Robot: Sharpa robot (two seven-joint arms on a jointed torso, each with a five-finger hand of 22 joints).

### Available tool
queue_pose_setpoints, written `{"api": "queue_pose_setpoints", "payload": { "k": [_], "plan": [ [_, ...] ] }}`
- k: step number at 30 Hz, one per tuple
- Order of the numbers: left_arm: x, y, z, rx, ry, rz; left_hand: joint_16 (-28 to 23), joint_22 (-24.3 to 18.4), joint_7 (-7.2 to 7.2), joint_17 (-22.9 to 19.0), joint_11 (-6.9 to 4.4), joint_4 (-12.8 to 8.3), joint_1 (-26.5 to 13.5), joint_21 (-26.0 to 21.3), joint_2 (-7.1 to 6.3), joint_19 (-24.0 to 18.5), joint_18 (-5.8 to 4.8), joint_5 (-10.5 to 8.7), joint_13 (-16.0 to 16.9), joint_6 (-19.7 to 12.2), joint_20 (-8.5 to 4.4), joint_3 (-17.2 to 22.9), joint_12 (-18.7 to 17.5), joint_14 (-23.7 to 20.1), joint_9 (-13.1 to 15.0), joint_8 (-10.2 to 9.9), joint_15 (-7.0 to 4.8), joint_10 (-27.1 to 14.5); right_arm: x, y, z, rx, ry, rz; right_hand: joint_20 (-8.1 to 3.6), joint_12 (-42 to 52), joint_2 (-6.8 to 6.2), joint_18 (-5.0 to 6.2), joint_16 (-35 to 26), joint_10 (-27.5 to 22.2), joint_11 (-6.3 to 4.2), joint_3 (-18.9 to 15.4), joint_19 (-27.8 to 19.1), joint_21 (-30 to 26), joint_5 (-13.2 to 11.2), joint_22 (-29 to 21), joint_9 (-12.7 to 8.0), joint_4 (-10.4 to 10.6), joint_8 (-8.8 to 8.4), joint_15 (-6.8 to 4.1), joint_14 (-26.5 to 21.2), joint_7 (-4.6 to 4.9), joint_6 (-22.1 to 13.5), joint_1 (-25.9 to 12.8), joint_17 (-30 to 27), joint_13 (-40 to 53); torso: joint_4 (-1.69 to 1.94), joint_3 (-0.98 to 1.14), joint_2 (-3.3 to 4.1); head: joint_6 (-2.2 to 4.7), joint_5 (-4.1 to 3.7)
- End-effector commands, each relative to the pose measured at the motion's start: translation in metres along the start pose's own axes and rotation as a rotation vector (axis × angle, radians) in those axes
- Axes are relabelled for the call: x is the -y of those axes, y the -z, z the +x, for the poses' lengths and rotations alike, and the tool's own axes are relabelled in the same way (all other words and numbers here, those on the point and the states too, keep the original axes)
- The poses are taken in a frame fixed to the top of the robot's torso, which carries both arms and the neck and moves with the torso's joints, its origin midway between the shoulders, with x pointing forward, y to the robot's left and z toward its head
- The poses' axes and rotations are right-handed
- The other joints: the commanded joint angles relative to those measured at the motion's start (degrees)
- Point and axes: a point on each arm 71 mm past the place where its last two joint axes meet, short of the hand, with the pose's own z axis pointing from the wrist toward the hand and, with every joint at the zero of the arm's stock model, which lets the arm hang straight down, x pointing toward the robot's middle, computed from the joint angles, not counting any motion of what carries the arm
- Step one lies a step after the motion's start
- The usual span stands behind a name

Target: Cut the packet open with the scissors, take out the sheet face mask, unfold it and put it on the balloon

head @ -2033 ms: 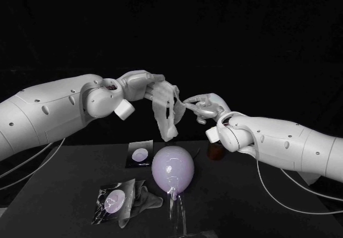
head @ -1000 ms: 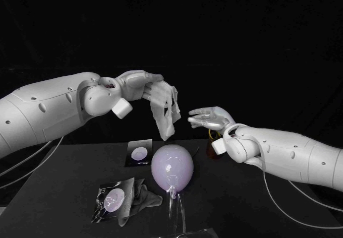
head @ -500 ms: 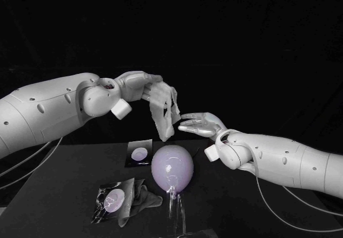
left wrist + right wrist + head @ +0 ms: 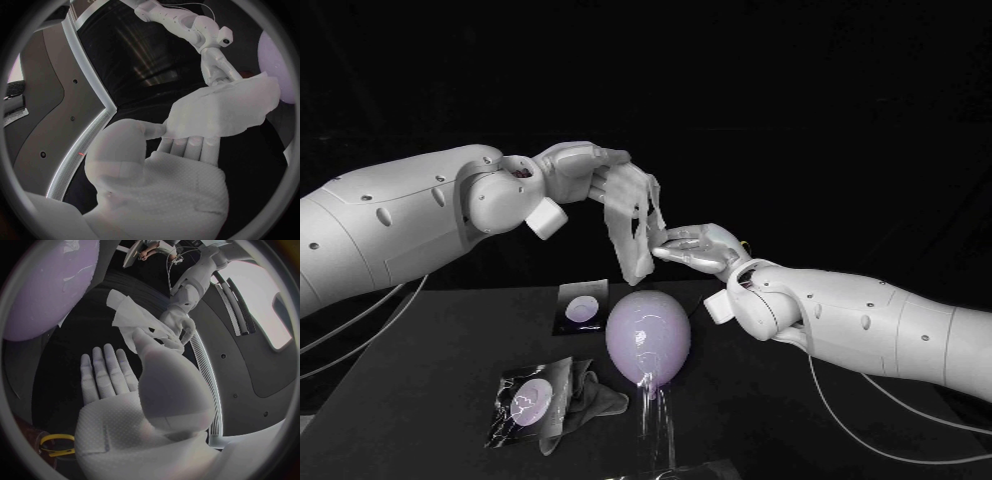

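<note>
Two steps look done: packet [image 4: 531, 405] lies cut open near me | balloon [image 4: 648, 338] beyond it, bare | above, my left hand [image 4: 583, 170] pinches the half-folded mask [image 4: 635, 226] | my right hand [image 4: 704, 248] has fingers stretched out at its edge, grip unclear | unfolding, placing remain.

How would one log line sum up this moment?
left hand: holds sheet mask | right hand: fingers at its edge | balloon: bare

Sheet face mask [image 4: 635, 225]: white, partly unfolded, hanging limp from my left hand [image 4: 581, 170], high over the balloon [image 4: 648, 338]. My right hand [image 4: 701, 248] touches its side edge with spread fingertips. Balloon: pale purple, oval, inflated, mid-table. Packet [image 4: 531, 405]: opened, crumpled, lying front-left of balloon.
</note>
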Motion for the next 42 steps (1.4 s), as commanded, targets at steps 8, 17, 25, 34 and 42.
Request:
{"api": "queue_pose_setpoints", "payload": {
  "k": [8, 17, 25, 34, 42],
  "plan": [
    [0.002, 0.000, 0.003, -0.025, 0.009, 0.009, 0.3, 0.0, 0.08, 0.1, -0.10, 0.1, 0.5, 0.3, -0.01, 0.2, 1.08, 0.34, 0.0, 0.2, -0.02, -0.4, 0.0, 0.2, 0.1, -0.2, -0.08, 0.1, -0.007, -0.003, 0.003, 0.007, -0.027, -0.055, 0.05, 0.2, 2.68, 1.13, 0.5, 2.7, -0.59, 0.0, 1.1, -0.1, -0.1, -1.2, -0.1, 0.6, 0.78, -0.34, 2.2, 0.23, 2.3, 0.5, -0.5, -0.1, 0.01, -0.01, 0.03, 0.10, 0.13],
    [0.002, 0.000, 0.004, -0.029, 0.009, 0.009, 0.3, 0.0, 0.08, 0.1, -0.11, 0.1, 0.5, 0.3, -0.02, 0.3, 1.07, 0.34, 0.0, 0.2, -0.05, -0.4, 0.0, 0.2, 0.1, -0.2, -0.10, 0.1, -0.011, -0.004, 0.003, 0.037, -0.040, -0.067, 0.05, 0.4, 4.04, 2.42, 1.9, 5.9, -1.96, 0.9, 4.6, 0.4, -0.1, -1.2, -0.6, 0.6, 1.16, -1.28, 5.9, 0.55, 4.8, 2.0, -0.8, 0.0, -0.03, 0.02, -0.02, 0.12, 0.08],
    [0.002, 0.000, 0.003, -0.027, 0.018, 0.010, 0.3, 0.0, 0.07, 0.1, -0.12, 0.1, 0.5, 0.3, -0.03, 0.4, 1.07, 0.35, 0.0, 0.2, -0.06, -0.4, 0.0, 0.2, 0.1, -0.2, -0.11, 0.1, -0.015, -0.005, -0.001, 0.102, -0.054, -0.077, -0.62, 2.2, 6.02, 3.39, 5.0, 13.1, -4.49, 5.7, 8.9, 1.7, -0.4, -1.7, -0.3, -0.2, 3.60, -3.51, 12.3, -0.96, 11.1, 5.0, 0.0, 0.2, -0.01, 0.03, -0.01, 0.05, 0.05],
    [0.001, 0.003, -0.001, -0.010, 0.019, 0.009, 0.3, 0.0, 0.07, 0.1, -0.12, 0.1, 0.5, 0.3, -0.04, 0.4, 1.06, 0.35, 0.0, 0.2, -0.07, -0.4, 0.0, 0.2, 0.1, -0.2, -0.11, 0.1, -0.021, -0.003, -0.014, 0.159, -0.038, -0.083, -2.81, 4.0, 6.16, 3.23, 7.3, 20.3, -6.78, 11.1, 14.3, 4.2, -0.1, -1.0, 1.5, -2.3, 7.01, -5.61, 17.8, -2.66, 15.1, 5.1, 1.0, 0.4, -0.07, 0.02, -0.03, 0.02, 0.16],
    [-0.003, 0.009, -0.008, 0.018, 0.018, 0.004, 0.3, 0.0, 0.06, 0.1, -0.13, 0.1, 0.5, 0.3, -0.05, 0.4, 1.06, 0.34, 0.0, 0.2, -0.07, -0.4, 0.0, 0.2, 0.1, -0.2, -0.11, 0.1, -0.044, -0.010, -0.034, 0.090, 0.072, -0.068, -3.17, 3.2, 4.96, 3.15, 6.6, 21.4, -6.88, 14.3, 16.1, 5.5, -0.1, -0.3, 2.2, -3.7, 7.86, -5.63, 17.3, -2.68, 15.1, 3.4, 1.0, 0.1, -0.12, 0.04, -0.07, 0.08, 0.11]
  ]
}}
